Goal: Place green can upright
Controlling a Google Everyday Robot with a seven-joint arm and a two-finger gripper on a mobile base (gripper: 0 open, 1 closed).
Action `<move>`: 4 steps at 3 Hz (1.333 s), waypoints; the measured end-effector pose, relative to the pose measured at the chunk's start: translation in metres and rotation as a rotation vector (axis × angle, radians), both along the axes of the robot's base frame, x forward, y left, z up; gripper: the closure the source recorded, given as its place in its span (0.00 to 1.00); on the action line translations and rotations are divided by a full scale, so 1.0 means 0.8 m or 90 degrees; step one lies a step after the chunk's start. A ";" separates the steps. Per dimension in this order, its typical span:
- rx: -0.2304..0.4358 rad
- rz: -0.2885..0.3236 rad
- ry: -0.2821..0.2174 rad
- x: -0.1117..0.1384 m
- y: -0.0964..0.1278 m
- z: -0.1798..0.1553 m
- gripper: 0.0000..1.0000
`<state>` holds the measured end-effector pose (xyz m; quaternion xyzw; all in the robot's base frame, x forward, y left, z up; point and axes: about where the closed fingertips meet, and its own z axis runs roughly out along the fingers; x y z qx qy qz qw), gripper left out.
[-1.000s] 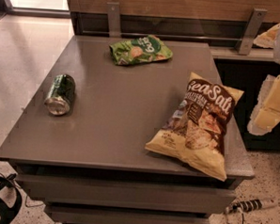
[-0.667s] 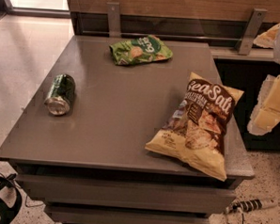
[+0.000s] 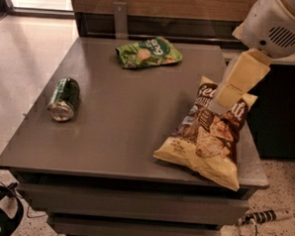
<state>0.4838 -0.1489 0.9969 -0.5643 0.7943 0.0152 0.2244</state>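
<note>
green can [image 3: 64,99]: lies on its side on the left part of the desk [image 3: 127,124], near the left edge. one silver end faces the front edge, the long axis runs roughly front to back. not upright. nothing touches it.

gripper [image 3: 216,105]: at the right side of the desk, well apart from the can. it hangs at the end of a cream-coloured arm [image 3: 246,70] that comes down from the upper right. its tip sits over the top part of the yellow-brown chip bag [image 3: 211,138], possibly touching it; contact is not clear from this angle. open or closed: cannot tell.

other items: yellow-brown chip bag lies flat at the right front, one corner past the front edge. green chip bag [image 3: 148,52] lies flat near the far edge, apart from both.

floor: power strip [image 3: 269,215] with cable at lower right.
</note>
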 end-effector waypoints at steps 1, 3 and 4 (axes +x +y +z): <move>0.094 -0.048 0.029 0.037 0.056 -0.006 0.00; 0.145 -0.140 0.057 0.054 0.107 0.008 0.00; 0.150 -0.136 0.057 0.057 0.118 0.007 0.00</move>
